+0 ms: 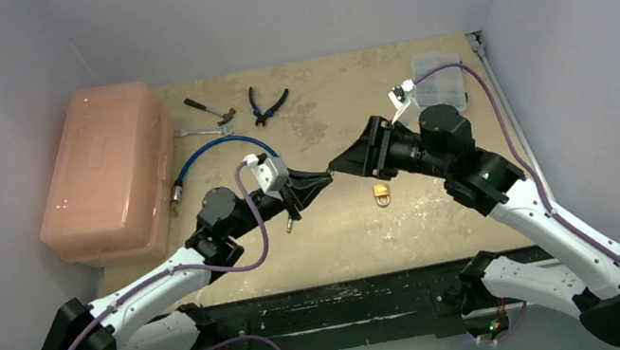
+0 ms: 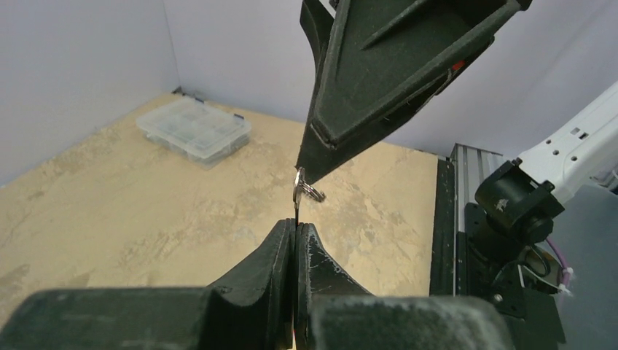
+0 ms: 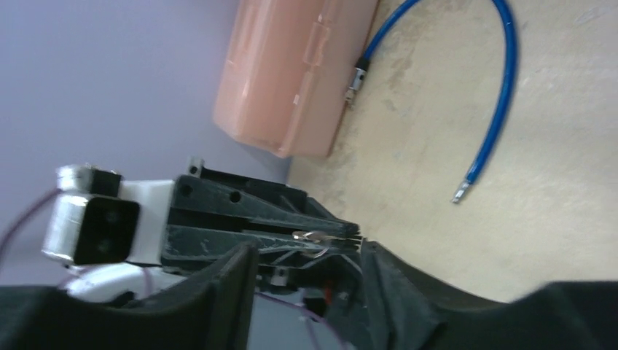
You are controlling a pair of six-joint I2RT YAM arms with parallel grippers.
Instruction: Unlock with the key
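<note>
Key [image 2: 297, 198] pinched lengthwise in left fingers [image 2: 277, 257], ring end pointing at spread right fingers [image 3: 227, 292].

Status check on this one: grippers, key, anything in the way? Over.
Left gripper shut on the key, held off the table. Right gripper open, jaws either side of the key. Padlock on the table, untouched; nothing seen blocking it.
</note>
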